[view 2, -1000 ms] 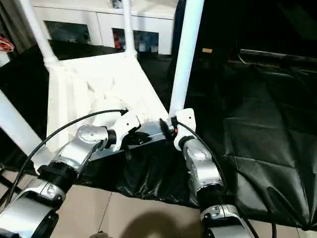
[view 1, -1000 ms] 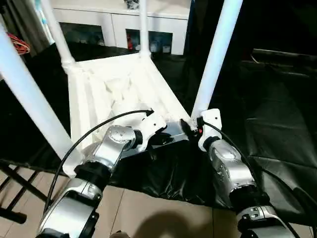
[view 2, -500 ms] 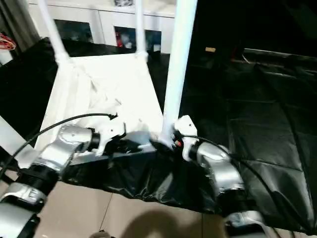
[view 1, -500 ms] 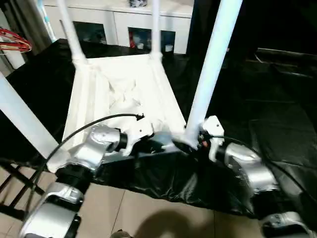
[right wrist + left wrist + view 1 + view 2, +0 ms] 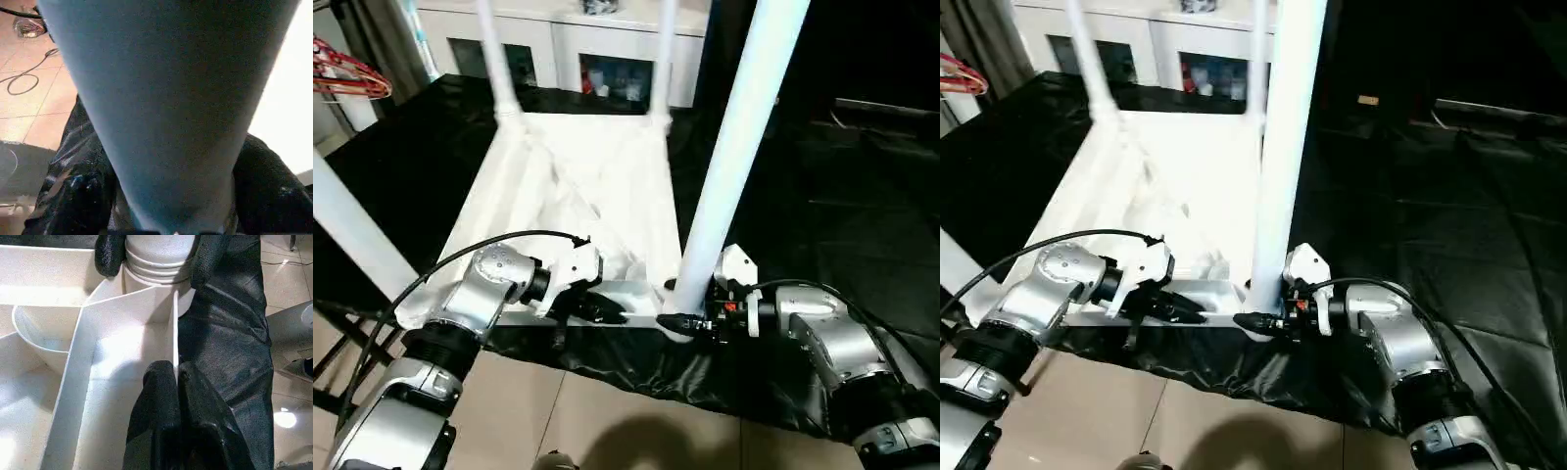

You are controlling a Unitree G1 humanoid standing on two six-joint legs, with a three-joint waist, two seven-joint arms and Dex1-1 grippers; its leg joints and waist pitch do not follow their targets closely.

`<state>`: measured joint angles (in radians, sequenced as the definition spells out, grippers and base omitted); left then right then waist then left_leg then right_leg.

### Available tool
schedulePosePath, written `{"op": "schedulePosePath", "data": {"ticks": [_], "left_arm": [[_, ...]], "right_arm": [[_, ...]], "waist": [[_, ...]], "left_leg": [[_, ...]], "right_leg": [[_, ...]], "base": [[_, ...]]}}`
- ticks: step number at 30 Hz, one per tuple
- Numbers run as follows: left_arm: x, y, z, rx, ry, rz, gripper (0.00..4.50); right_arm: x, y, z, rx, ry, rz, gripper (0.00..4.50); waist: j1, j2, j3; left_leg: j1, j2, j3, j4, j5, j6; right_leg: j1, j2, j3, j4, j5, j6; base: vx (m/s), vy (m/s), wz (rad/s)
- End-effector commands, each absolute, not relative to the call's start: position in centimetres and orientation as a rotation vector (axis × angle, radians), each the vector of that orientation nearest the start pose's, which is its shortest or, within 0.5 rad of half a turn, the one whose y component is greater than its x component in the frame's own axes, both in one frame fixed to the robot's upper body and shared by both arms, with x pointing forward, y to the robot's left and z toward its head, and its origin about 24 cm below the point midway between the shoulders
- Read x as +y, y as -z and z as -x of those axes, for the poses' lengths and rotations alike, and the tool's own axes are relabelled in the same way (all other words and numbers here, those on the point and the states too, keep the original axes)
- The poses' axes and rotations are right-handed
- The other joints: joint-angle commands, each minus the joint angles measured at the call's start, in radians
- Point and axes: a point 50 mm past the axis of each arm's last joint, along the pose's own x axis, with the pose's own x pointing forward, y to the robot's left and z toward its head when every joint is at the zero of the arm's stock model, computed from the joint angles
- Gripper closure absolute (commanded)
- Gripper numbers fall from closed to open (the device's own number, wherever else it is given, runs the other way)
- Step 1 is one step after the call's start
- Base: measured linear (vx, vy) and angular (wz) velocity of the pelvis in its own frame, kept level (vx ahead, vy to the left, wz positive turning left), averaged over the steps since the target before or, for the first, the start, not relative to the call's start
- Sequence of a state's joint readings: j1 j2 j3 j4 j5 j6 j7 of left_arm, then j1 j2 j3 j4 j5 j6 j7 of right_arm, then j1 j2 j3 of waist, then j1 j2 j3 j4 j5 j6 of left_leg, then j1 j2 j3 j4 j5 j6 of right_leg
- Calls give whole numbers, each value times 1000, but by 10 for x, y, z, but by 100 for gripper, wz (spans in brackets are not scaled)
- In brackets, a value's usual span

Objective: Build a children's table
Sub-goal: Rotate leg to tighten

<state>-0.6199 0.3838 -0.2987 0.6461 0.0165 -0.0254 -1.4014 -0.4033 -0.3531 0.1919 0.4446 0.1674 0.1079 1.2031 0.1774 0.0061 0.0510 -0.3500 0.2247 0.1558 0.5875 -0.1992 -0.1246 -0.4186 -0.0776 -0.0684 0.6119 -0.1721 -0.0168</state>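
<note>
1. The left gripper (image 5: 177, 377) has its two black fingers pressed together on a thin upright rib (image 5: 174, 328) of the table top's underside, pinching it at the near edge.
2. The right gripper (image 5: 677, 320) reaches in from the right, and its fingers (image 5: 108, 254) sit on either side of the base of the near right leg (image 5: 729, 176), closed around it where the leg enters its corner socket (image 5: 156, 269).
3. In the right wrist view that leg (image 5: 166, 98) runs between the two dark fingers (image 5: 73, 200).
4. The children's table (image 5: 578, 186) lies upside down on a surface covered with black sheeting (image 5: 842, 196), ribbed underside facing up, its near edge at the edge of the surface just in front of the robot.
5. All four white tapered legs stand upright in the corner sockets: the near left leg (image 5: 352, 230), the far left leg (image 5: 494, 59), the far right leg (image 5: 664, 59) and the gripped near right one.
6. Both silver forearms come up from below, the left forearm (image 5: 480, 304) with a black cable (image 5: 460, 257) arching over it.
7. Behind the table stands a white cabinet with glass doors (image 5: 558, 49).
8. A red wire hanger (image 5: 352, 78) shows at far left, and tiled floor (image 5: 607, 411) lies beneath the near edge.
</note>
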Motion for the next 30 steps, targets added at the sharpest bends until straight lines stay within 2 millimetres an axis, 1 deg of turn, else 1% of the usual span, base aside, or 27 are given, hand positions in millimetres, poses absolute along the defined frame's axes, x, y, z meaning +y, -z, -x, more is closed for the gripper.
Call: {"op": "schedulePosePath", "data": {"ticks": [1,2,3,4,5,6,7,8,9,10,11,12,13,15,16,17,18,19,20,21,22,23,24,25,27,29,30], "left_arm": [[124,-72,-320,337,1532,-482,450],[123,-72,-321,322,1505,-478,450],[122,-72,-321,315,1493,-475,450],[120,-71,-322,307,1476,-462,450],[120,-71,-322,306,1473,-459,450],[113,-70,-326,294,1408,-450,450],[110,-70,-327,291,1380,-446,450],[109,-70,-327,290,1369,-447,450],[103,-69,-329,289,1329,-442,450],[100,-68,-329,290,1320,-436,450],[99,-68,-329,291,1315,-432,450],[94,-68,-329,285,1301,-428,450],[89,-67,-329,279,1291,-426,450],[79,-68,-329,268,1267,-423,450],[74,-68,-329,267,1258,-423,450],[74,-68,-329,267,1258,-423,450],[66,-68,-330,255,1215,-421,450],[62,-68,-330,253,1206,-416,450],[60,-68,-330,249,1196,-412,450],[57,-68,-329,244,1194,-404,450],[56,-69,-329,241,1195,-397,450],[55,-69,-329,239,1196,-392,450],[55,-69,-329,239,1197,-393,450],[56,-69,-329,239,1204,-395,450],[62,-67,-327,243,1232,-419,450],[66,-66,-326,247,1250,-427,450],[69,-65,-324,251,1268,-432,450]], "right_arm": [[-126,-35,-281,347,-1396,116,174],[-124,-33,-281,343,-1378,101,176],[-122,-32,-281,341,-1369,95,178],[-121,-31,-282,330,-1337,79,178],[-120,-31,-283,327,-1329,76,178],[-115,-28,-289,299,-1203,51,178],[-113,-26,-292,292,-1146,43,179],[-112,-26,-294,291,-1125,42,180],[-109,-22,-299,293,-1024,40,180],[-108,-20,-301,299,-979,35,180],[-107,-19,-302,303,-953,32,180],[-104,-17,-305,300,-909,25,180],[-101,-16,-307,302,-861,12,180],[-93,-13,-311,314,-765,-16,180],[-89,-12,-313,324,-716,-33,180],[-89,-12,-313,324,-716,-33,180],[-76,-10,-316,336,-596,-61,180],[-71,-10,-317,336,-556,-66,180],[-66,-10,-318,333,-537,-64,180],[-62,-11,-317,320,-544,-56,180],[-59,-12,-317,306,-554,-48,180],[-57,-13,-317,297,-560,-42,125],[-57,-13,-317,294,-562,-43,111],[-56,-15,-316,273,-578,-47,111],[-61,-20,-316,248,-630,-98,90],[-65,-22,-317,241,-645,-89,68],[-69,-23,-317,236,-663,-72,63]], "waist": [[-1,-6,-69],[1,1,-70],[1,-3,-70],[1,-3,-68],[2,-1,-68],[3,3,-67],[-1,0,-65],[-5,-1,-63],[-8,8,-63],[-14,3,-61],[-17,3,-61],[-22,7,-61],[-29,6,-61],[-34,4,-62],[-37,8,-62],[-38,8,-62],[-39,12,-63],[-46,23,-60],[-47,18,-61],[-49,21,-62],[-50,22,-63],[-51,22,-64],[-50,22,-65],[-51,23,-65],[-51,25,-67],[-54,25,-67],[-55,20,-68]], "left_leg": [[-6,4,15,-68,-134,52],[-7,3,14,-66,-132,51],[-6,3,15,-67,-133,50],[-6,3,15,-67,-139,48],[-6,3,15,-68,-144,45],[-6,3,13,-69,-154,38],[-4,2,13,-72,-170,23],[-4,0,12,-74,-182,16],[-1,0,11,-77,-201,4],[-3,-2,8,-81,-212,-4],[-5,-2,8,-82,-212,-7],[-2,-3,8,-81,-222,-9],[-2,-5,8,-81,-225,-7],[-4,-6,8,-80,-213,-1],[-3,-4,9,-81,-207,-2],[-4,-4,7,-82,-205,-5],[-3,-5,7,-82,-206,-6],[-4,-5,7,-83,-222,-15],[-4,-7,6,-83,-224,-21],[-2,-8,6,-84,-231,-23],[-1,-9,7,-83,-239,-17],[-1,-9,7,-83,-238,-14],[-3,-8,7,-82,-229,-6],[-4,-8,7,-82,-226,-2],[-5,-7,8,-81,-218,8],[-6,-7,7,-81,-217,13],[-8,-7,7,-80,-207,17]], "right_leg": [[65,-57,39,-56,-150,-214],[65,-58,39,-54,-145,-216],[65,-57,39,-57,-143,-214],[65,-57,39,-57,-152,-212],[64,-58,40,-58,-161,-210],[63,-59,40,-60,-182,-204],[61,-61,40,-65,-214,-196],[62,-62,39,-69,-248,-187],[60,-63,39,-77,-304,-166],[64,-62,37,-79,-337,-153],[65,-62,37,-79,-348,-148],[60,-61,37,-83,-359,-141],[60,-60,38,-83,-359,-141],[61,-59,38,-84,-348,-141],[59,-58,40,-84,-334,-144],[60,-58,39,-82,-329,-146],[60,-57,38,-82,-322,-145],[57,-56,40,-84,-319,-148],[60,-55,37,-83,-323,-146],[58,-54,38,-84,-323,-143],[58,-54,38,-85,-320,-143],[59,-52,38,-84,-310,-143],[60,-52,39,-82,-281,-150],[60,-51,39,-80,-268,-153],[62,-51,39,-76,-225,-167],[64,-51,38,-75,-209,-174],[66,-51,38,-72,-199,-179]], "base": [[0,0,0],[0,0,0],[0,0,0],[0,0,0],[0,0,0],[0,0,0],[0,0,0],[0,0,0],[0,0,0],[0,0,0],[0,0,0],[0,0,0],[0,0,0],[0,0,0],[0,0,0],[0,0,0],[0,0,0],[0,0,0],[0,0,0],[0,0,0],[0,0,0],[0,0,0],[0,0,0],[0,0,0],[0,0,0],[0,0,0],[0,0,0]]}}
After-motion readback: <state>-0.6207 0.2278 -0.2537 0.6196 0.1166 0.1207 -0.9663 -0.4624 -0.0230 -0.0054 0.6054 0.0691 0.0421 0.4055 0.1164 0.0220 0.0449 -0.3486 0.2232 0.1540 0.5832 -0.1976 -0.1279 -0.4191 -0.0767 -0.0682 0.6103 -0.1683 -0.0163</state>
